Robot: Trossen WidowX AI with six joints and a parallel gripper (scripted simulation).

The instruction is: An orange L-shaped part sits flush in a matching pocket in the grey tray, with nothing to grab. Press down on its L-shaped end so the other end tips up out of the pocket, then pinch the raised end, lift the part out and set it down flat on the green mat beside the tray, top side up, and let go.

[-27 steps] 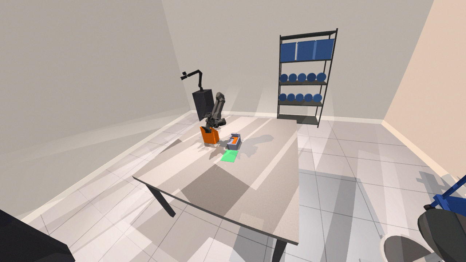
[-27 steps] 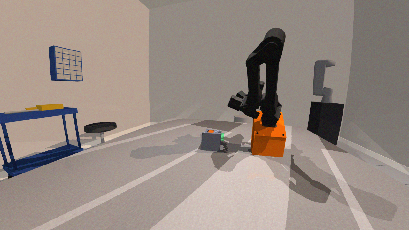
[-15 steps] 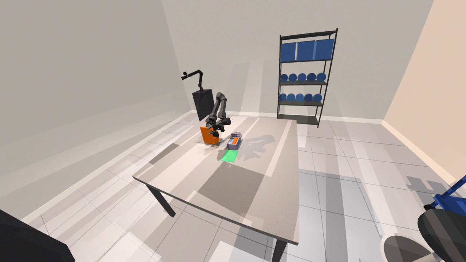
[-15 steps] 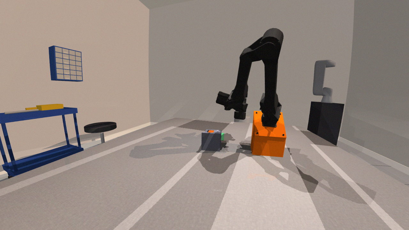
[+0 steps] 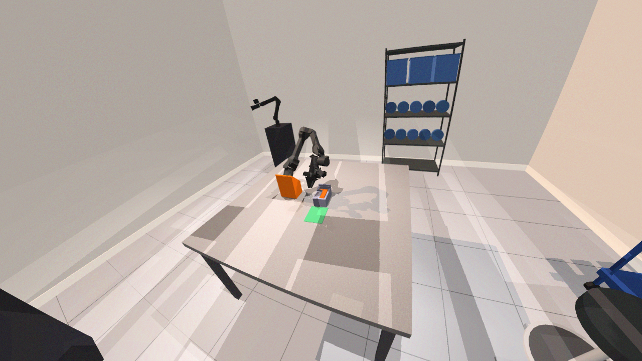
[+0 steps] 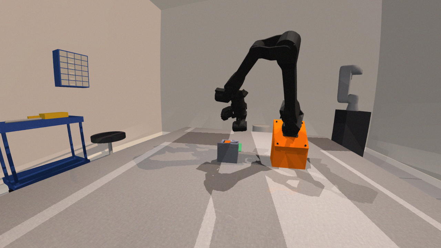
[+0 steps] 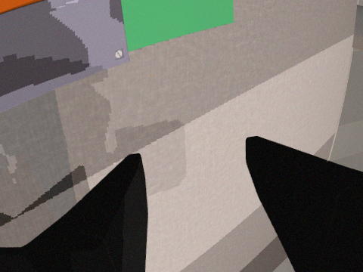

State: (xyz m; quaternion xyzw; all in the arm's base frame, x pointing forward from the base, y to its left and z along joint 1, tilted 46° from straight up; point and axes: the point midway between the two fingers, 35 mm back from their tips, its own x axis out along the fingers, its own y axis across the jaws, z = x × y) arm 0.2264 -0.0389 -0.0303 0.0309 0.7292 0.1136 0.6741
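Observation:
The orange part (image 5: 323, 193) (image 6: 227, 141) (image 7: 18, 4) lies in the top of the grey tray (image 5: 320, 202) (image 6: 227, 153) (image 7: 102, 39); only an edge of it shows in the wrist view, and whether it is quite flush is too small to tell. The green mat (image 5: 315, 215) (image 6: 240, 147) (image 7: 178, 20) lies on the table beside the tray, with nothing on it. My gripper (image 5: 310, 185) (image 6: 239, 130) (image 7: 194, 157) points down above the table, higher than the tray and off to its side towards the orange base. Its fingers are part open with nothing between them.
The arm stands on an orange base block (image 5: 287, 186) (image 6: 288, 157), a short way to the side of the tray. A low raised piece stands at the tray's far end in the top view. The table's edge (image 5: 296, 292) is well beyond the mat.

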